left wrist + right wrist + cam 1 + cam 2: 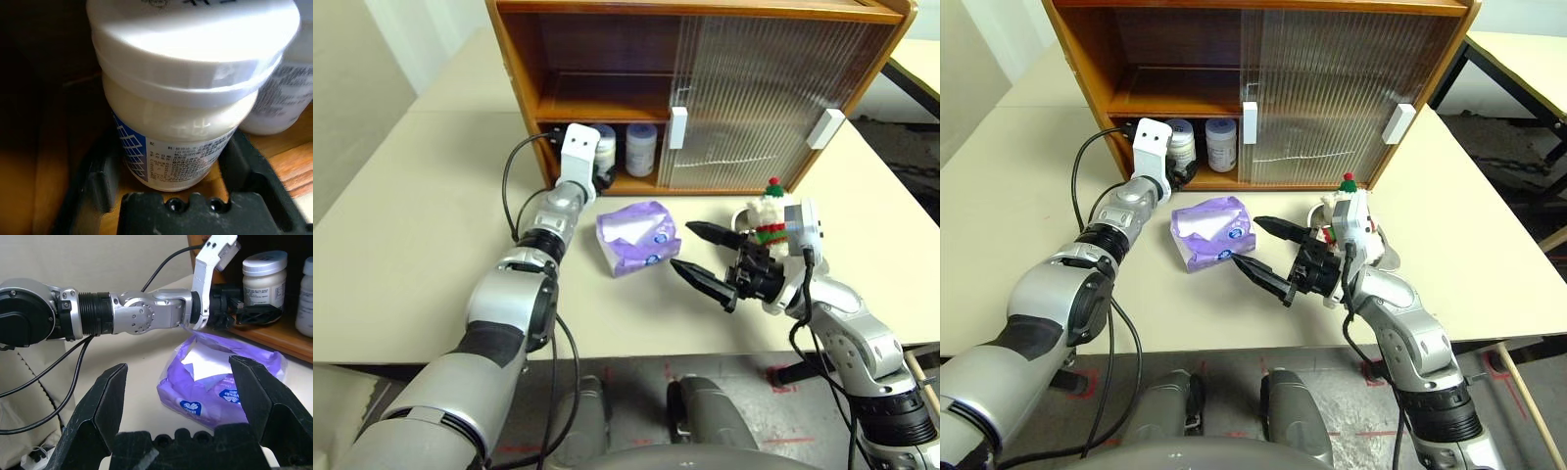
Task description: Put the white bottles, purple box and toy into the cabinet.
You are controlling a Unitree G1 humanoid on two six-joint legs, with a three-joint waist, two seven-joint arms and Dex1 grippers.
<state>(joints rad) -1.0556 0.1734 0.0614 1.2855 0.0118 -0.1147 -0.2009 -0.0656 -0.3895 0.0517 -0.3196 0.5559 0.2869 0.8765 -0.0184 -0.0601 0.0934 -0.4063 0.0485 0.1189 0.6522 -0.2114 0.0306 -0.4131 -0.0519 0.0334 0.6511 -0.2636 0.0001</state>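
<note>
While the left hand reached into the open lower bay of the cabinet, its two black fingers stood apart on either side of a white bottle, which sat upright on the cabinet floor between them; whether the pads touched the bottle's sides could not be told. A second white bottle stood just beside the first, deeper toward the closed ribbed door, and both were under the inner shelf. On the pale surface in front of the cabinet lay the purple box, crumpled and tilted slightly, with a white patch on top. The right hand hovered level just beside that box, pointing toward it, its fingers spread wide and holding nothing. Behind the right wrist, the toy sat on the surface near the cabinet's closed door, its red-and-green hat showing above the arm, partly hidden by it.
</note>
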